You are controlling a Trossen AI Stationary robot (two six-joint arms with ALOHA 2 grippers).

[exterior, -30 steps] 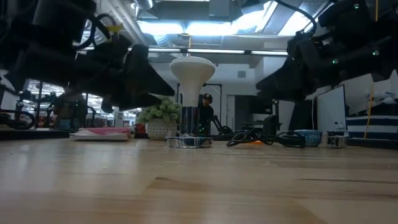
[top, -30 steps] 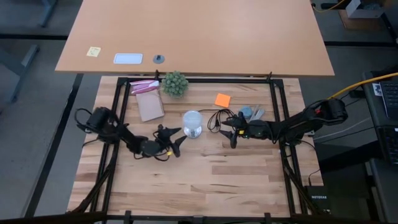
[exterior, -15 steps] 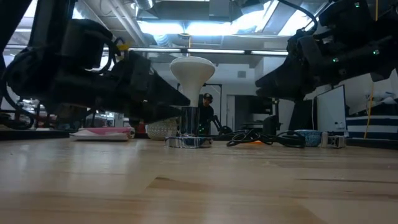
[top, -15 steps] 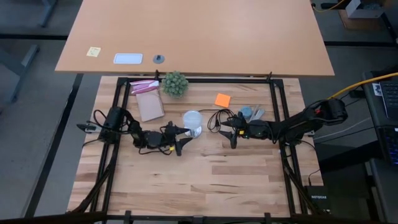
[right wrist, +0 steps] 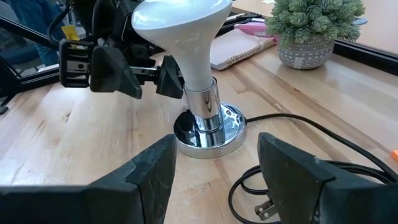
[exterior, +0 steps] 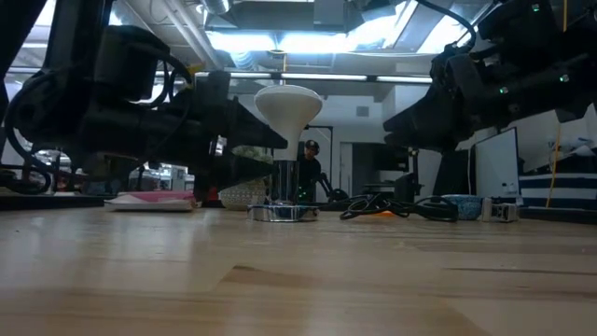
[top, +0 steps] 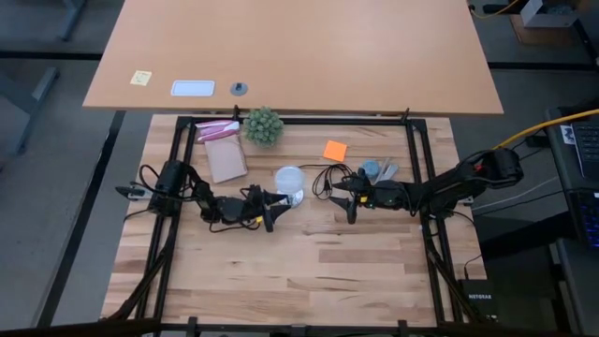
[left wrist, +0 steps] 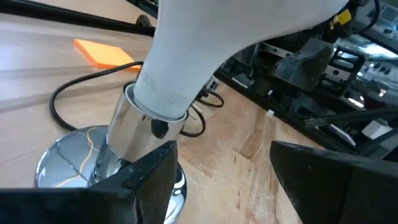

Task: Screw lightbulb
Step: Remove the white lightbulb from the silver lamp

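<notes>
The white lightbulb (top: 289, 177) stands upright, its neck in a silvery socket (right wrist: 207, 106) on a round chrome base (right wrist: 211, 138) at mid-table. My left gripper (top: 274, 210) lies level just left of it, open, one fingertip (right wrist: 171, 78) close beside the bulb's neck (left wrist: 163, 87), the other toward the near edge. My right gripper (top: 348, 195) hangs open to the right of the bulb, a little way off, with nothing between its fingers. My left gripper comes level from the table's left. Its far fingertip stands right at the bulb's neck above the socket; I cannot tell whether it touches. The neck is not between the two fingers.
A black cord (top: 328, 178) loops from the base toward my right gripper. An orange note (top: 335, 150), a green ball plant (top: 263, 124) and a pink-and-brown notebook (top: 223, 154) lie toward the far edge. Black frame rails (top: 178, 187) run along the table's sides.
My left gripper has moved toward the bulb, to the right and slightly down, and has rolled about its own axis, ending level beside the bulb's neck. It has stayed there for the last half second. The bulb has not moved.
</notes>
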